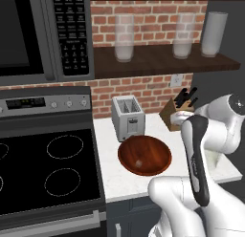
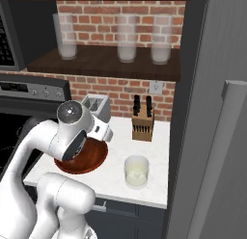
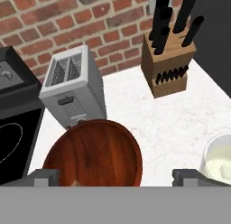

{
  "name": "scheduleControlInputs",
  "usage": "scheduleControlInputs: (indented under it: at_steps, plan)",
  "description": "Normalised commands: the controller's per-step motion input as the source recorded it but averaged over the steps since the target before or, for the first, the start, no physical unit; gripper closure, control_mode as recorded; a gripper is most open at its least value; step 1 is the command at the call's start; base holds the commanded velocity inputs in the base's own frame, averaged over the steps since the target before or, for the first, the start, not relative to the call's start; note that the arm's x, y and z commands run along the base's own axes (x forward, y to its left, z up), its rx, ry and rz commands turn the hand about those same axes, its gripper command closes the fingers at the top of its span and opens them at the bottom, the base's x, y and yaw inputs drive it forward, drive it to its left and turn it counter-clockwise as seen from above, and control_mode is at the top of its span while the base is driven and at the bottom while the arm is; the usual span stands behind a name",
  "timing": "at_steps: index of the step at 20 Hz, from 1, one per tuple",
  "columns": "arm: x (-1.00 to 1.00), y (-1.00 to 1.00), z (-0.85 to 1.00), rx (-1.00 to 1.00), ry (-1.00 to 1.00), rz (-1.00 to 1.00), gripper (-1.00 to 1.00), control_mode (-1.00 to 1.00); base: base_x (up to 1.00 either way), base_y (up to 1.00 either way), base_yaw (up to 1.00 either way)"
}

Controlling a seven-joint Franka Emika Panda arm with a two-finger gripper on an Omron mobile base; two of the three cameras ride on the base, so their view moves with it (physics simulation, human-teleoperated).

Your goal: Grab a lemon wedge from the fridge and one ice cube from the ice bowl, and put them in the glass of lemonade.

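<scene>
My gripper [image 3: 115, 177] is open, its two fingertips set wide apart with nothing between them, above the near part of the ice bowl [image 3: 94, 151]. This glossy reddish-brown wooden bowl [image 1: 144, 155] sits on the white counter in front of the toaster. A tiny pale ice cube [image 1: 139, 163] lies inside it. To the bowl's right stands the glass of lemonade [image 2: 136, 171], a short clear tumbler [image 3: 221, 162] of pale yellow liquid. The fridge [image 2: 212, 137] rises dark grey at the right with its door shut. The lemon wedge is hidden.
A silver toaster [image 3: 72, 87] stands behind the bowl and a wooden knife block [image 3: 169, 60] behind the glass, both against the brick wall. A black stove [image 1: 48, 169] borders the counter on the left. Tall frosted glasses [image 2: 127, 38] stand on the shelf above.
</scene>
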Motion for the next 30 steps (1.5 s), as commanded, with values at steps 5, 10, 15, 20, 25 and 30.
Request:
scheduleControlInputs:
  at_steps: [5, 10, 15, 20, 25, 30]
  plan:
    - [-0.66, 0.55, 0.38, 0.0, -0.02, 0.02, -1.0, -1.0, 0.0, 0.0, 0.0]
    - [-0.57, 0.39, 0.29, 0.0, 0.0, 0.01, -1.0, -1.0, 0.0, 0.0, 0.0]
    - [-0.36, 0.01, 0.06, 0.0, 0.0, 0.0, -1.0, -1.0, 0.0, 0.0, 0.0]
    - [-0.01, 0.02, 0.0, 0.0, 0.0, 0.0, -1.0, -1.0, 0.0, 0.0, 0.0]
    - [0.0, 0.0, 0.0, 0.0, 0.0, 0.0, -1.0, 1.0, -0.19, -0.02, 0.0]
    - [0.0, 0.0, 0.0, 0.0, 0.0, 0.0, -1.0, 1.0, -1.0, -0.37, -0.07]
